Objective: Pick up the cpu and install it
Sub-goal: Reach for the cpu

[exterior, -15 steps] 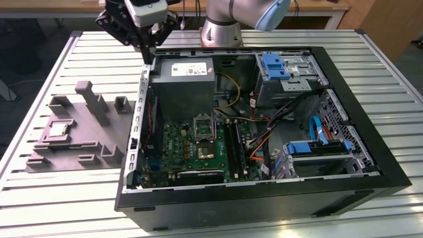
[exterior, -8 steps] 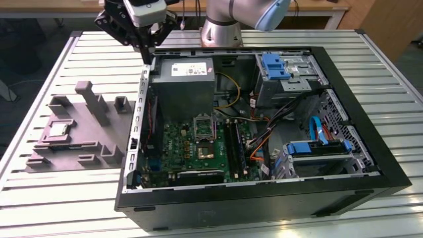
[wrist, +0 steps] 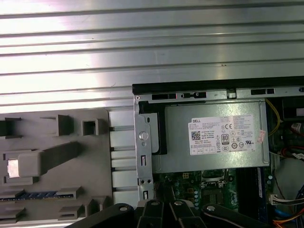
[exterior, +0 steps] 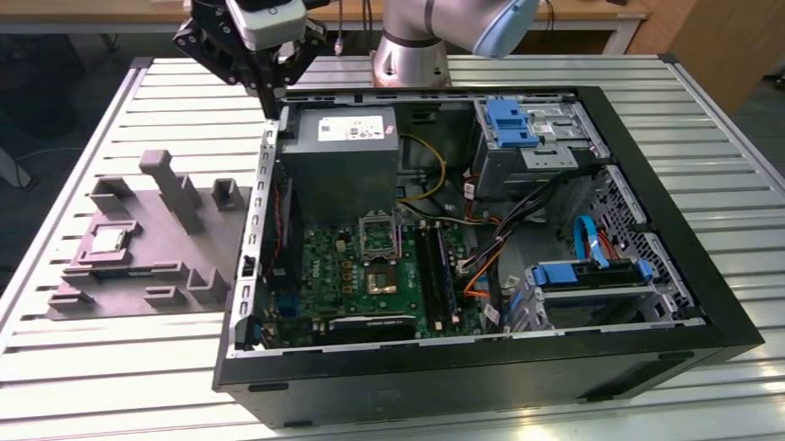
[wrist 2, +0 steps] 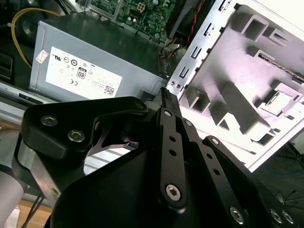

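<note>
Pick-up is not yet begun: the tool [exterior: 272, 90], closed narrow and empty, hovers above the computer case [exterior: 491, 363] corner, well apart from the cpu [exterior: 108, 241] in the grey tray [exterior: 165, 246] on the bench [exterior: 123, 372], so grasping calls for opening over it.

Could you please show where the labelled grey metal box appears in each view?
Exterior view: labelled grey metal box in the black case, against the wall beside the grey moulded tray.
Second wrist view: box by the case's edge.
First wrist view: box inside the case.
Shared landmark: that tray.
</note>
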